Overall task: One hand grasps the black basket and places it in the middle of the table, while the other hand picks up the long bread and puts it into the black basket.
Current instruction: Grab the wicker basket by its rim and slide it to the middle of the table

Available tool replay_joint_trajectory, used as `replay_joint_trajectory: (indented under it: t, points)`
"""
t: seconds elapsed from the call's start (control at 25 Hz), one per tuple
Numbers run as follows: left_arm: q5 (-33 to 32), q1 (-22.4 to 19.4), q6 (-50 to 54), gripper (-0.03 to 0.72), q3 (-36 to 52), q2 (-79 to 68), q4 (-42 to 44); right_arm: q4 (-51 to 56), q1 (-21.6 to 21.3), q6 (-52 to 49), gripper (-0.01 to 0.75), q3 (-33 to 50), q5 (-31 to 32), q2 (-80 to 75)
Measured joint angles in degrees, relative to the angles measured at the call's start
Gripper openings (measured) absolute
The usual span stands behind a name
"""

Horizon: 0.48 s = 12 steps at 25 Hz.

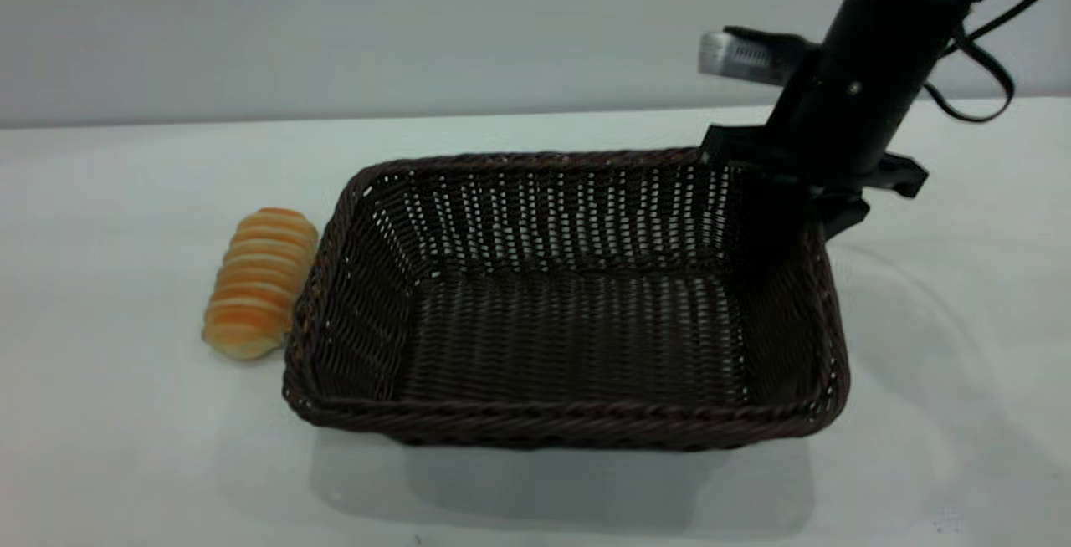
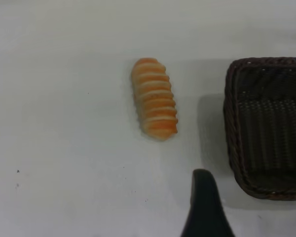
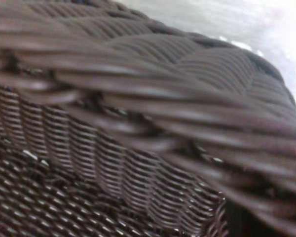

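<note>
At far right rim | my right gripper (image 1: 824, 196) is clamping dark woven wicker basket (image 1: 569, 413) | sliding it level, clear of ridged golden bread roll (image 1: 259, 279) | left gripper (image 2: 204, 207): finger spacing hidden, I cannot tell

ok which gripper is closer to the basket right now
Right. The right gripper is at the basket's far right corner rim. The left gripper hovers over the table beside the bread, off the basket.

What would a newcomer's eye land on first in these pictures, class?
The black basket fills the middle of the white table, and it is empty. The right gripper sits at its far right corner. The long bread lies on the table just outside the basket's left wall.
</note>
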<state>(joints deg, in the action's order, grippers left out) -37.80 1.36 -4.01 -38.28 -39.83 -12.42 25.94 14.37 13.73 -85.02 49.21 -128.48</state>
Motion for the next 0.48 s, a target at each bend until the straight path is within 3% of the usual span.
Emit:
replay_joint_trajectory:
  t: [0.16,0.48]
  points:
    - [-0.3,0.0,-0.4,0.532,0.0,0.0,0.0,-0.9,0.0,0.0,0.183,-0.4,0.1,-0.5]
    - [-0.4,0.0,-0.5,0.532,0.0,0.0,1.4,-6.5,-0.2,-1.8,0.498,-5.8,4.3,-0.5]
